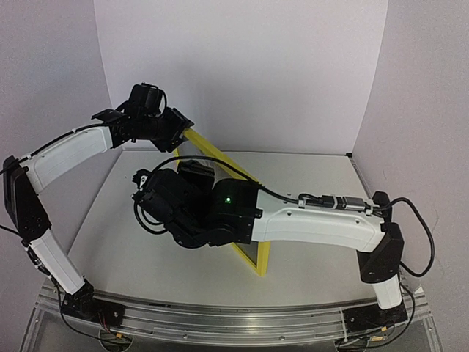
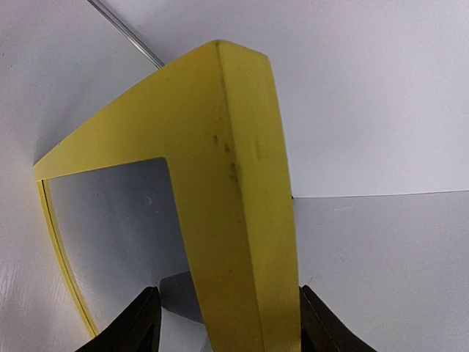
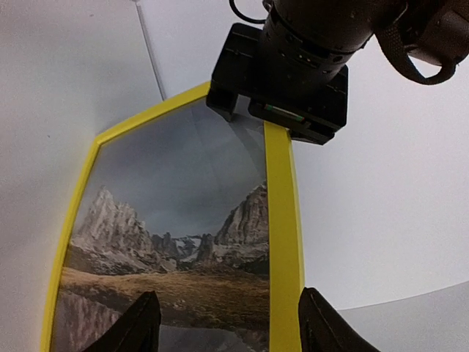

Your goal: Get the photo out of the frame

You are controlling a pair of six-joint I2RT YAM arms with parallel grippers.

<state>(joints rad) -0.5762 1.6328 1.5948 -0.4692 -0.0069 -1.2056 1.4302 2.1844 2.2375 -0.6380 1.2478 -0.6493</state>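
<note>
White counter (image 1: 315,176), white backdrop behind: two black-and-white arms meet over one picture frame. The left arm (image 1: 66,154) arches in high from the side, while the right arm (image 1: 322,224) stretches low across the middle of the counter, a green light showing on its wrist.

Between them the bright yellow frame (image 1: 261,258) stands up on edge and leans, with its lower end down at the counter and its top corner raised toward the back wall. The photo (image 3: 176,242) sits inside the frame behind the pane, showing pale rocky peaks, brown ground and dark water under a grey sky.

The left gripper (image 2: 229,328) is open around the frame at that raised top corner, a finger on either side of the yellow rail. The right gripper (image 3: 231,326) is lower down, facing the picture side with its fingers spread wide. The frame's right rail and a strip of the photo show between them, and whether they touch cannot be told.
</note>
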